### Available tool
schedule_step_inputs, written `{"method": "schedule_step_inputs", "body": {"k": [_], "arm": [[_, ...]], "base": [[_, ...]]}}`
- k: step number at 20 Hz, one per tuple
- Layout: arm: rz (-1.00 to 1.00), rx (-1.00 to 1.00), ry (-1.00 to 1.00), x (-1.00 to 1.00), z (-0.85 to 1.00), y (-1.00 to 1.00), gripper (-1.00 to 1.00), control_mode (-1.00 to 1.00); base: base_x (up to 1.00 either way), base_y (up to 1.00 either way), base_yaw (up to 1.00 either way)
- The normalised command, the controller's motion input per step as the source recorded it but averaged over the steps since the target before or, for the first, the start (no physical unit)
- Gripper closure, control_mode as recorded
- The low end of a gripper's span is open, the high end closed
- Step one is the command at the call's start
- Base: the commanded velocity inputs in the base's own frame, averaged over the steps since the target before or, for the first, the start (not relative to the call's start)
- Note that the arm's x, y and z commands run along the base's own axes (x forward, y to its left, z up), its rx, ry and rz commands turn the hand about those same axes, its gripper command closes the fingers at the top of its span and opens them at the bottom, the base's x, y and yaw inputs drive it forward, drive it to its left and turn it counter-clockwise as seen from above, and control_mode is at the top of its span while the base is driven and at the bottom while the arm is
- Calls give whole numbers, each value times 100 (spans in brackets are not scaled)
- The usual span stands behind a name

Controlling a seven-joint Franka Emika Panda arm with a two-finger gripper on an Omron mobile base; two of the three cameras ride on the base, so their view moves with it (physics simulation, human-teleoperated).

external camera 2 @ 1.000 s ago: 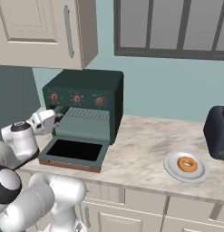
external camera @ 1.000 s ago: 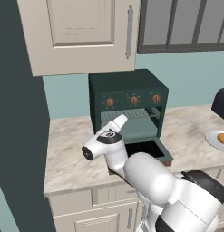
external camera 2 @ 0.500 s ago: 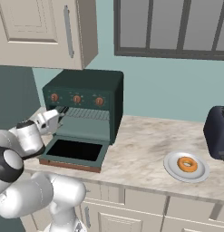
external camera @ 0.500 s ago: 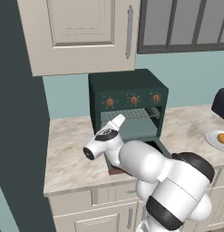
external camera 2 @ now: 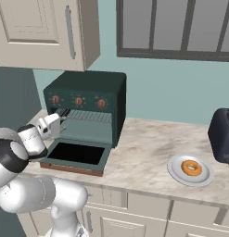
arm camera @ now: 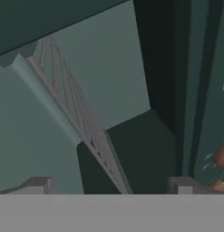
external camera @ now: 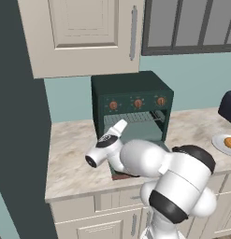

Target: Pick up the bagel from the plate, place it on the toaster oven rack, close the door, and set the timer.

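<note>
In the right base view, the gripper sits at the left front corner of the dark green toaster oven, at the mouth of its cavity. Its jaws stand wide apart and hold nothing. The door hangs open, lying flat over the bench edge, black glass facing up. The toaster oven rack spans the cavity just behind the gripper; in the hand view its wires run diagonally close ahead of the fingertips. Three copper knobs line the oven's front panel. Well to the right, the bagel lies on the white plate, near a dark toaster.
</note>
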Motion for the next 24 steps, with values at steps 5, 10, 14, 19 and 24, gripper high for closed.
{"method": "schedule_step_inputs", "body": {"k": [5, 10, 14, 19, 24], "arm": [[0, -5, 0, 7, 0, 0, -100, -100], [0, -5, 0, 14, 0, 0, -100, -100], [0, -4, 0, 23, 0, 0, -100, -100], [0, -3, 0, 24, -3, 0, -100, -100], [0, -3, 0, 19, -9, 0, -100, -100]], "base": [[0, 0, 0], [0, 0, 0], [0, 0, 0], [0, 0, 0], [0, 0, 0]]}}
